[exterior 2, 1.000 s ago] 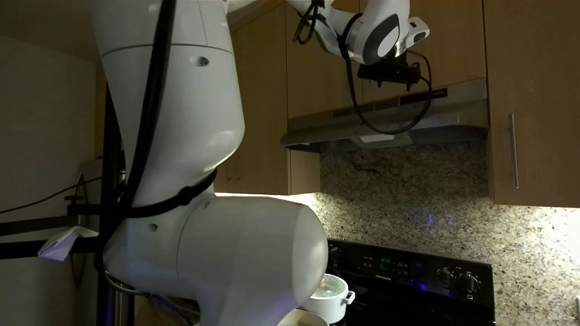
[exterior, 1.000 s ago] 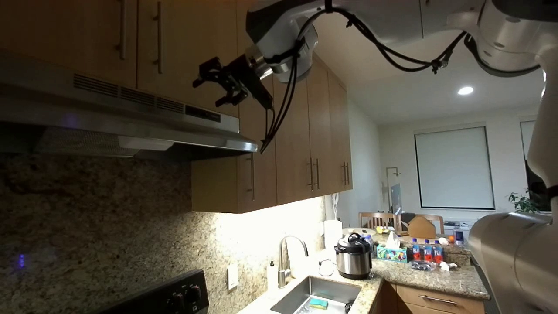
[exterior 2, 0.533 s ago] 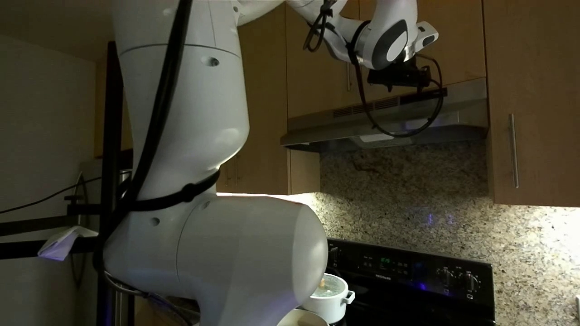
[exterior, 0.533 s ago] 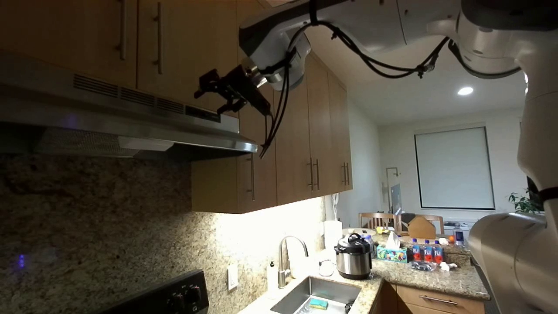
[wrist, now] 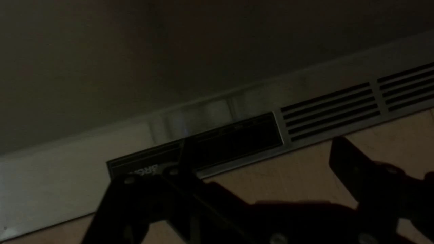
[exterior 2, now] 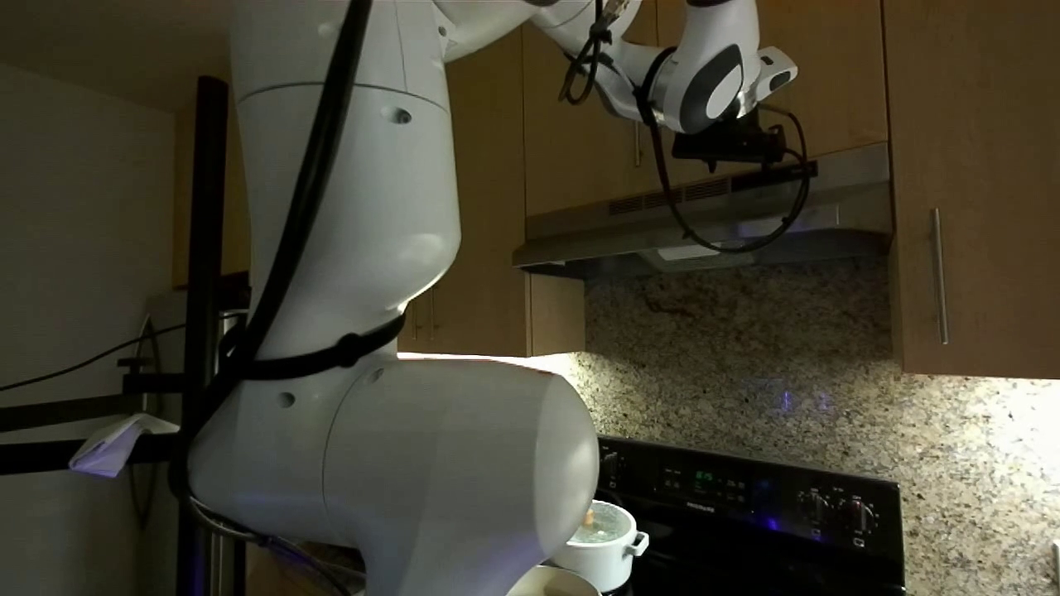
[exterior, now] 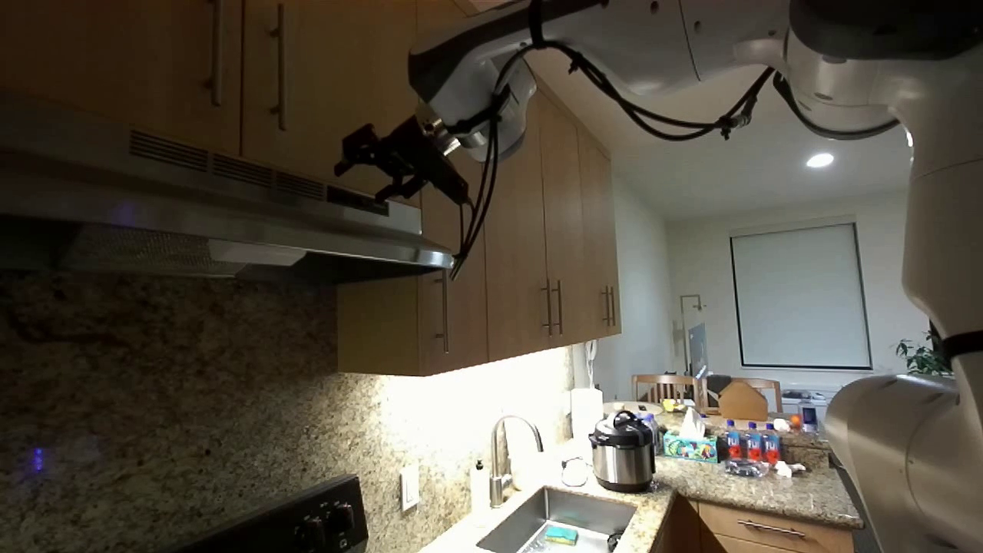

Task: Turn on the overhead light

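The stainless range hood [exterior: 307, 223] is below and in front of my gripper [exterior: 359, 183] in an exterior view. Its black control panel [exterior: 357, 200] is at the near end of the vent slots. In the wrist view the panel [wrist: 237, 139] lies behind the left finger, with part of its lettering covered. My gripper [wrist: 262, 144] is open and empty, its fingers wide apart. No contact with the panel is clear. The hood's pale light cover [exterior: 256, 252] looks unlit; it also shows in an exterior view [exterior 2: 689, 252]. There the gripper's fingers are mostly hidden.
Wooden cabinets [exterior: 330, 92] with bar handles stand above the hood, close to the gripper. A cable loop [exterior 2: 745, 248] hangs from the wrist in front of the hood. The stove [exterior 2: 745, 497] with a white pot [exterior 2: 603, 555] is below. A sink [exterior: 549, 507] stands beyond.
The gripper has moved down, closer to the hood's control panel, and the arm has shifted with it. The fingers stay open.
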`<state>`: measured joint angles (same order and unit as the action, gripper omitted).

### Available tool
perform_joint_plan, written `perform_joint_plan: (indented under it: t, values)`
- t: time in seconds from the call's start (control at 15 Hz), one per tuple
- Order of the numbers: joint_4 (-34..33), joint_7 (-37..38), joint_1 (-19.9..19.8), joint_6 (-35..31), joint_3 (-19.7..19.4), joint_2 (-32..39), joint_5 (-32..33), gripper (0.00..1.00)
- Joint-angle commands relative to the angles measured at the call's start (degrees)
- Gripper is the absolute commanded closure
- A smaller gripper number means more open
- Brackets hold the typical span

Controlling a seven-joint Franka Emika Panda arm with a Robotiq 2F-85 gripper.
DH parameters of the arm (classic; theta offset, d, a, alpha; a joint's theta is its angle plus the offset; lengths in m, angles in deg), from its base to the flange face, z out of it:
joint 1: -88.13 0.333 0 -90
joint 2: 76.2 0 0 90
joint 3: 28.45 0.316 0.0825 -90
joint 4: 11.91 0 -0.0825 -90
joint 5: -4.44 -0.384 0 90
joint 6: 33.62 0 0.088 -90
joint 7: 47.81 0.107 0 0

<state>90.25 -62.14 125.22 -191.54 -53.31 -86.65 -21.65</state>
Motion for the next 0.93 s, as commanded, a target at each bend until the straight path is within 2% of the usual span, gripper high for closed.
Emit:
perform_joint_plan:
  t: [0.0,0.33,0.87]
  values:
    - [-0.3,-0.1,0.1,-0.5,-0.1,0.3,-0.2,0.0]
    - [-1.9,-1.4,0.8,-0.6,-0.6,1.5,-2.4,0.0]
    - [-6.1,-3.7,2.1,0.6,-2.5,4.2,-9.7,0.0]
